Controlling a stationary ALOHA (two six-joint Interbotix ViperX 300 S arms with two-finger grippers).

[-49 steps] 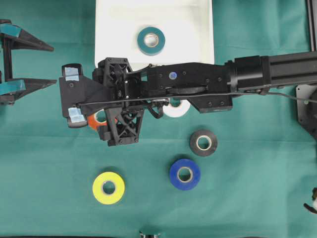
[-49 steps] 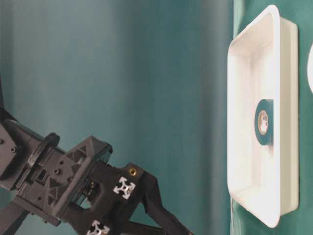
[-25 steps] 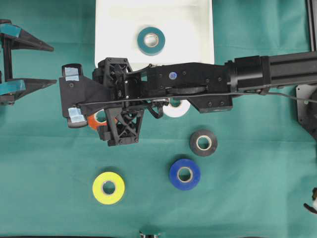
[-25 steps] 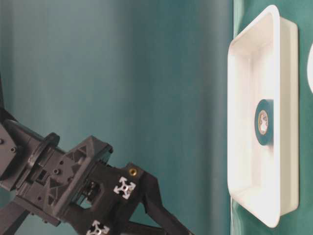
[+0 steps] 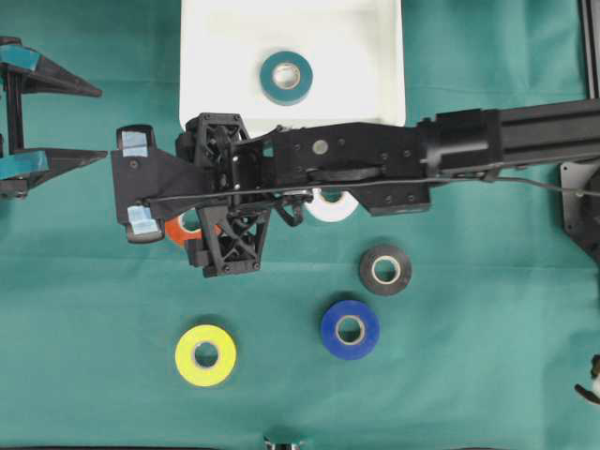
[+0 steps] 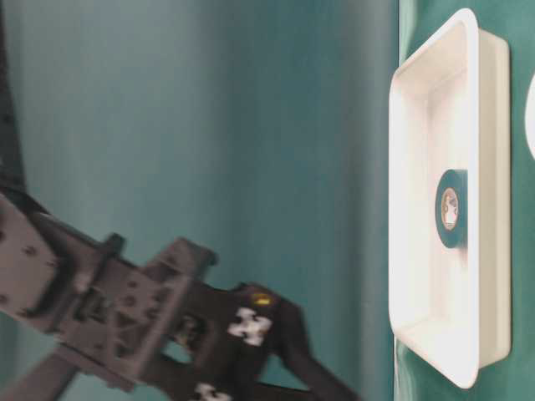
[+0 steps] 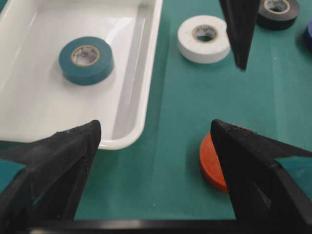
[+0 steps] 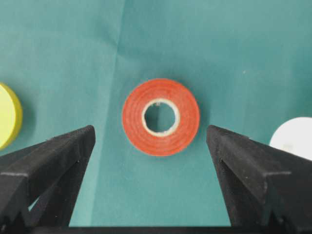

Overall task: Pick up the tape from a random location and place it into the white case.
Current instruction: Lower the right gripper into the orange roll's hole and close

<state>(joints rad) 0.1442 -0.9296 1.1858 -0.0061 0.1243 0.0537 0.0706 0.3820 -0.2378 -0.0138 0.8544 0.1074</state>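
One orange tape roll [image 8: 161, 117] we hover above with our wide-open, empty right gripper [image 8: 152, 170], white case [image 5: 211, 56] nearby.

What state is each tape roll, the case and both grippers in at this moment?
teal tape: flat inside the white case.
orange tape: flat on the cloth, below open jaws, ungripped.
white tape, black tape, blue tape, yellow tape: flat on the cloth.
right gripper: open.
left gripper: open, empty.
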